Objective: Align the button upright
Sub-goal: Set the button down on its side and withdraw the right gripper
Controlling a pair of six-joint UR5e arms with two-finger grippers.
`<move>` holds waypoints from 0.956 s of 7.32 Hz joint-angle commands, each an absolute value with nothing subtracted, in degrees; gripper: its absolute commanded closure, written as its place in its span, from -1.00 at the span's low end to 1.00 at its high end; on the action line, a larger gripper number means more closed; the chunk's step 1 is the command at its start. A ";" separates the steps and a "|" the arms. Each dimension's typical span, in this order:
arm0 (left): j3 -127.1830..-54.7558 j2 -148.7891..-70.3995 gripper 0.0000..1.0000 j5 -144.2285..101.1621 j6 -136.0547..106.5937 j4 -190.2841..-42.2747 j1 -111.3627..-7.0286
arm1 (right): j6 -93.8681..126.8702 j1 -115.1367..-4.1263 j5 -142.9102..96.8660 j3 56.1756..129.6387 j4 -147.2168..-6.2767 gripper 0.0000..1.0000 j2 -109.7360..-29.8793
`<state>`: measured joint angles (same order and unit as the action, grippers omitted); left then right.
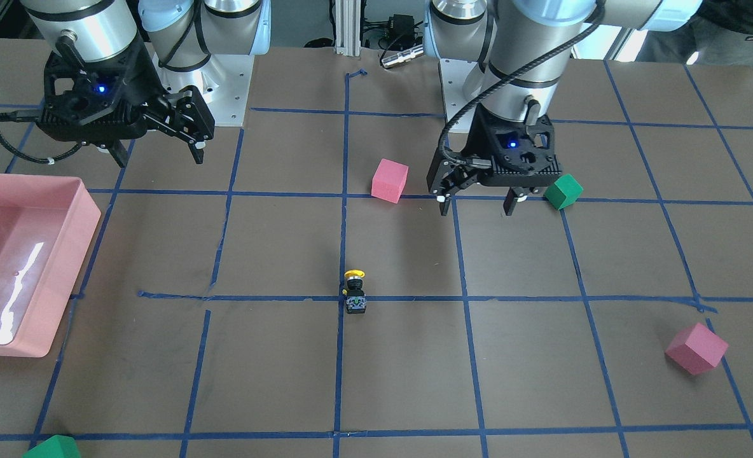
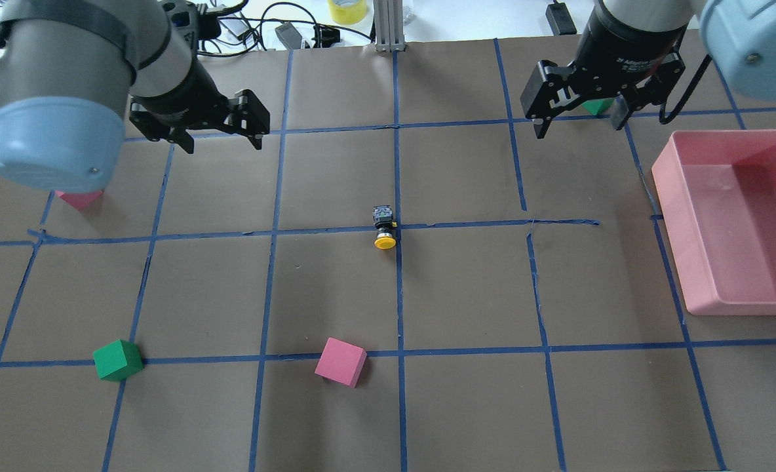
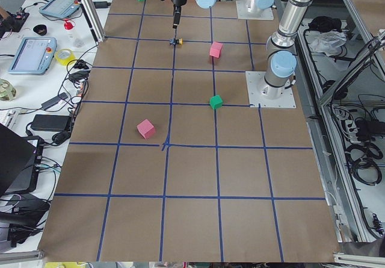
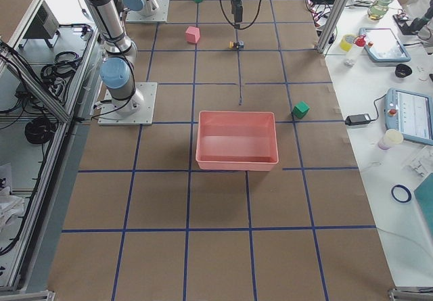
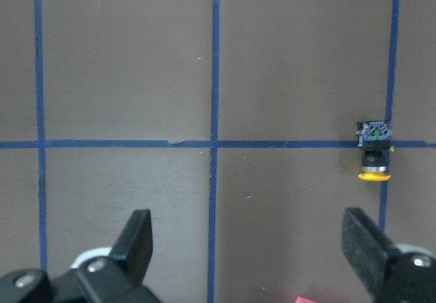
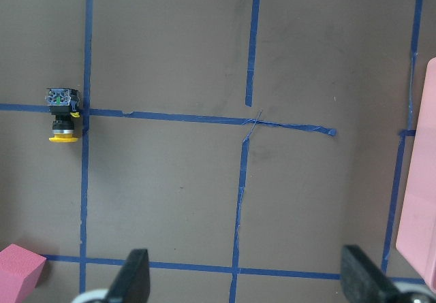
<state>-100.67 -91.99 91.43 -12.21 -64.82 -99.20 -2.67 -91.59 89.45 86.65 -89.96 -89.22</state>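
The button (image 2: 384, 226) lies on its side at the middle of the table, on a crossing of blue tape lines. Its yellow cap points toward the robot and its grey base points away. It also shows in the front view (image 1: 355, 291), the left wrist view (image 5: 374, 152) and the right wrist view (image 6: 63, 116). My left gripper (image 2: 223, 141) hangs open and empty above the table, well off to the button's left. My right gripper (image 2: 578, 124) hangs open and empty, far to the button's right.
A pink tray (image 2: 735, 308) stands at the right side. Pink cubes (image 2: 340, 362) (image 2: 80, 198) and green cubes (image 2: 117, 360) (image 2: 598, 106) are scattered around the table. One green cube (image 1: 563, 191) sits close beside the left gripper in the front view.
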 commanded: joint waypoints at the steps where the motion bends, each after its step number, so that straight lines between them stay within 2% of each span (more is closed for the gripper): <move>1: -108.42 -92.37 -1.00 95.42 -18.28 -52.89 -106.06 | -2.64 -91.23 90.00 86.92 -90.09 -1.00 -89.21; 4: -120.03 -97.71 -1.00 96.23 -22.66 -28.80 -111.08 | -2.64 -90.36 89.21 86.92 -90.09 -1.00 -89.03; 7: -120.23 -107.98 -0.97 100.11 -28.64 -18.59 -116.10 | -2.64 -90.35 88.77 87.01 -90.35 -1.00 -89.03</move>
<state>-119.97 -103.66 99.39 -26.68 -24.04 -114.84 -2.64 -90.35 88.97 86.98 -90.30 -89.04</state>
